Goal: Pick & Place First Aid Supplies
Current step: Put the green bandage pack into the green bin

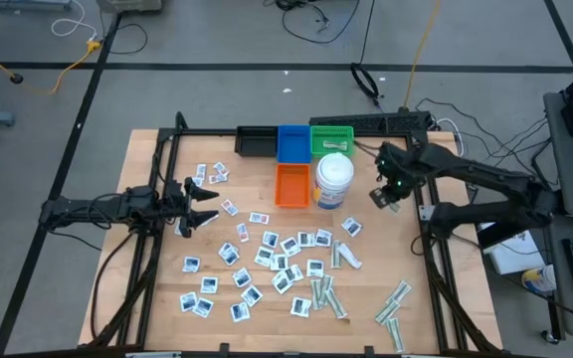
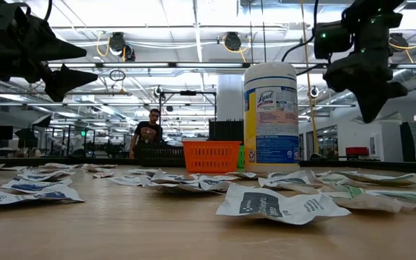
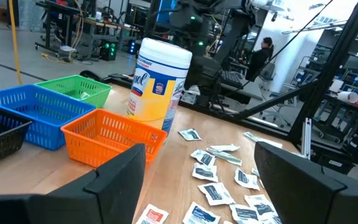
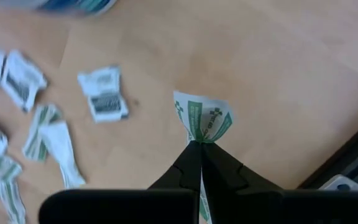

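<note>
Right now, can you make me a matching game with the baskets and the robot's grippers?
Things:
1. orange basket
2. green basket
3. left gripper
4. right gripper

States or places:
A. open and empty, above the packets
B. shut on a green-printed strip
C. right beside the wipes tub
D. in the back row, next to the blue basket

Pairs: 1-C, 2-D, 3-A, 4-B

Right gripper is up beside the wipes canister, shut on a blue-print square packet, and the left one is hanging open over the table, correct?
Not quite: the right gripper is shut on a green-print wrapped strip, as the right wrist view shows. It is up beside the wipes canister, and the left gripper hangs open.
</note>
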You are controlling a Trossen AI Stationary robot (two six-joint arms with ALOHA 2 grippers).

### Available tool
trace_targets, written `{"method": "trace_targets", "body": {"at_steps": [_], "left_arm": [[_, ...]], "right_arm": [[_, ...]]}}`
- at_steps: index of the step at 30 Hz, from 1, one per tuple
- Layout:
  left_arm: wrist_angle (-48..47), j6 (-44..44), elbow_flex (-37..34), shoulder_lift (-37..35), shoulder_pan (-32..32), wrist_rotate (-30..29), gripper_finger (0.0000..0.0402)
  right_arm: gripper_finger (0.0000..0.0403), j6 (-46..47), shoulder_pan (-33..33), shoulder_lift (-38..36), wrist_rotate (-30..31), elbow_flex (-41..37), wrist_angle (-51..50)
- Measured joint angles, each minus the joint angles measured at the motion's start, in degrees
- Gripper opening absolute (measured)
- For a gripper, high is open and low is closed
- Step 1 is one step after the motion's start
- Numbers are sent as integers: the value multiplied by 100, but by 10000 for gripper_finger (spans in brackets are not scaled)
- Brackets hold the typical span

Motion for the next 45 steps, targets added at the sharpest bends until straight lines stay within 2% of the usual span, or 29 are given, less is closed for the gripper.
{"method": "trace_targets", "body": {"at_steps": [8, 11, 19, 34, 37, 45], "left_arm": [[0, 0, 0, 0, 0, 0, 306], [0, -2, -1, -1, 0, 0, 306], [0, -2, 0, 0, 0, 0, 306], [0, -1, 0, 0, 0, 0, 306], [0, 0, 0, -1, 0, 0, 306], [0, 0, 0, 0, 0, 0, 306]], "right_arm": [[0, -103, -850, 285, -43, 0, 185], [0, -305, -1054, 589, -47, 223, 322], [0, -1217, -1581, 1916, -43, 1562, 428], [0, -2772, -1964, 4710, -57, 5013, 443], [0, -2932, -1959, 5104, -57, 5322, 579], [0, -3471, -1737, 5701, -59, 5351, 796]]}}
